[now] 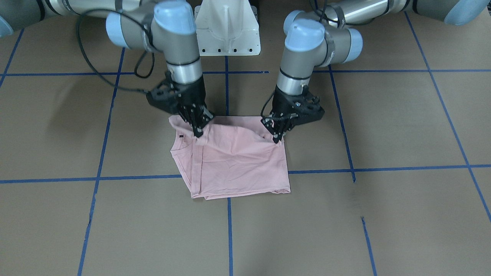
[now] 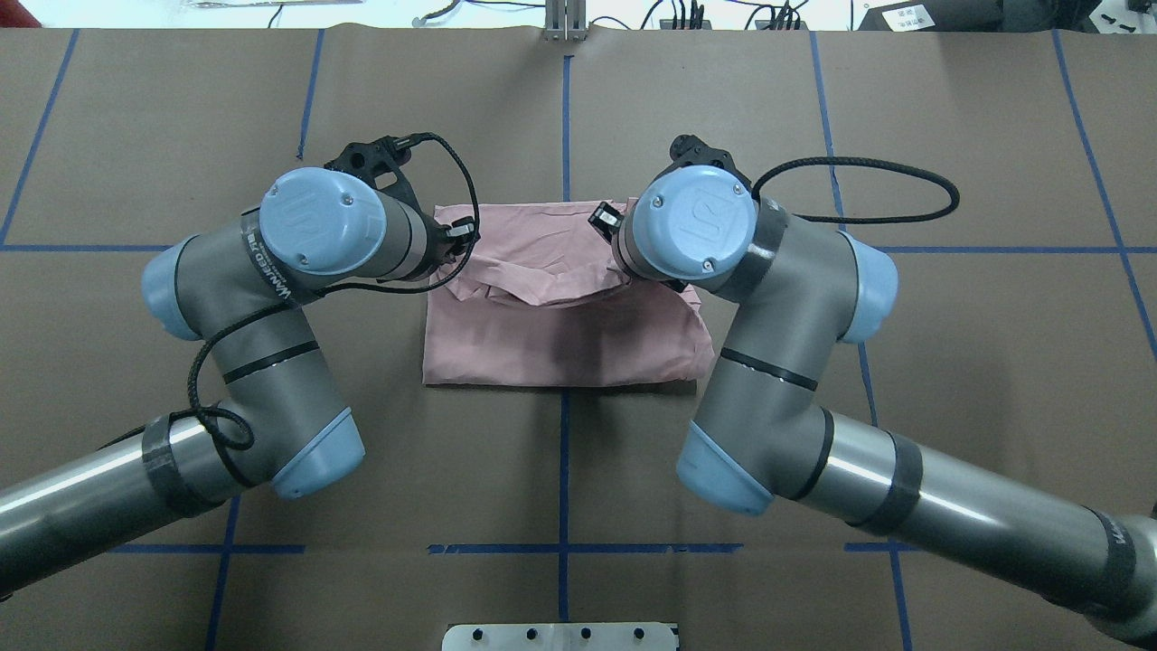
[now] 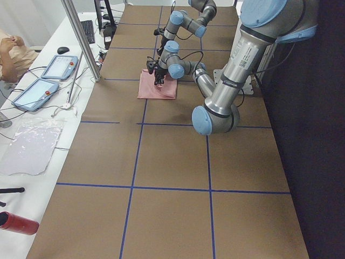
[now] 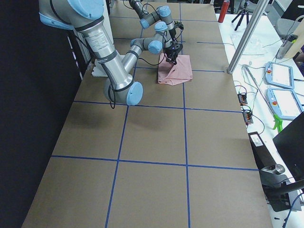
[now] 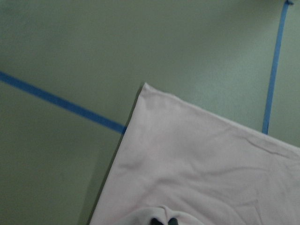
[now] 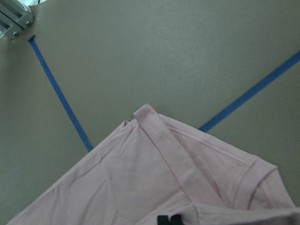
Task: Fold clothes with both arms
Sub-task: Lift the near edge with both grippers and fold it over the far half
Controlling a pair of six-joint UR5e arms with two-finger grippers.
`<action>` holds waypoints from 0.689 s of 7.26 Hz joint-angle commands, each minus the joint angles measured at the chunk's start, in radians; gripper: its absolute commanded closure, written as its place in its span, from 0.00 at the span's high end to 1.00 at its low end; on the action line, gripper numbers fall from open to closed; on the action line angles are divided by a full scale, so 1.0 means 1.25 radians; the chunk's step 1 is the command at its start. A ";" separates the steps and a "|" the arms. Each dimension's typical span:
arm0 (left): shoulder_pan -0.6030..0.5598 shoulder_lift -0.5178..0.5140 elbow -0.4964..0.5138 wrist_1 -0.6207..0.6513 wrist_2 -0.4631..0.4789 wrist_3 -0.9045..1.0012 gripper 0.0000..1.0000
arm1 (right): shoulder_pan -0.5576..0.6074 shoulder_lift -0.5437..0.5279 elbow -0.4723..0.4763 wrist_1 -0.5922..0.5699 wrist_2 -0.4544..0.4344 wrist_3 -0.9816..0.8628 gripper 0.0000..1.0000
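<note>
The clothes are one pale pink T-shirt, folded into a rough rectangle with its plain side up, lying on the brown table at mid-table. It also shows in the overhead view as the T-shirt. My left gripper is shut on the shirt's edge nearest my base, at the view's right. My right gripper is shut on the same edge by the ribbed collar. Fabric bunches around the left fingertips and the right fingertips. Between the two grippers the held edge is raised and wrinkled.
The white pedestal base stands just behind the shirt. Blue tape lines grid the brown table. Beyond the far table edge are a metal post, two tablets, a red bottle and a person.
</note>
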 commanded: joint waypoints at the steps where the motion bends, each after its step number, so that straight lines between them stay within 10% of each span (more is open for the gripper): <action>1: -0.013 -0.021 0.053 -0.034 0.034 0.033 0.00 | 0.048 0.039 -0.083 0.040 0.046 -0.013 0.00; 2: -0.018 -0.026 0.076 -0.043 0.035 0.034 0.00 | 0.049 0.043 -0.113 0.043 0.047 -0.024 0.00; 3: -0.032 -0.061 0.188 -0.134 0.065 0.077 0.28 | 0.062 0.073 -0.215 0.113 0.046 -0.046 0.05; 4: -0.045 -0.104 0.304 -0.227 0.096 0.138 0.55 | 0.080 0.085 -0.331 0.229 0.044 -0.068 0.99; 5: -0.088 -0.105 0.316 -0.256 0.093 0.144 0.59 | 0.131 0.105 -0.399 0.292 0.064 -0.129 1.00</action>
